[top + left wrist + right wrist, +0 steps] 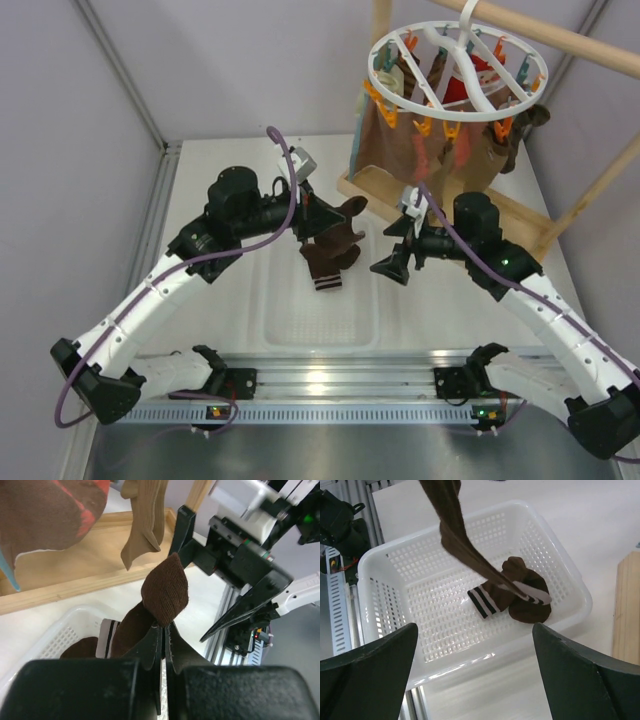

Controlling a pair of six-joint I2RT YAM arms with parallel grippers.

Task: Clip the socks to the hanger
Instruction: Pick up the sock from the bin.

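Note:
My left gripper (326, 216) (166, 626) is shut on one dark brown sock (351, 208) (165, 587), pinched near its toe; the rest trails down into the white basket (320, 340) (395, 560). In the right wrist view this sock (457, 530) hangs from above. The other brown sock (328, 274) (522, 607) lies in the basket with its striped cuff toward the near side. My right gripper (397, 252) (475, 627) stands open and empty above the right side of the basket. The white ring hanger (455, 60) with orange and teal pegs hangs at the back right.
Tan and red socks (440, 140) hang from the hanger's pegs. A wooden stand with a rod (560, 35) and a base plank (440, 200) holds the hanger. A metal rail (330, 385) runs along the near edge. My right gripper's fingers (240, 611) are close beside the held sock.

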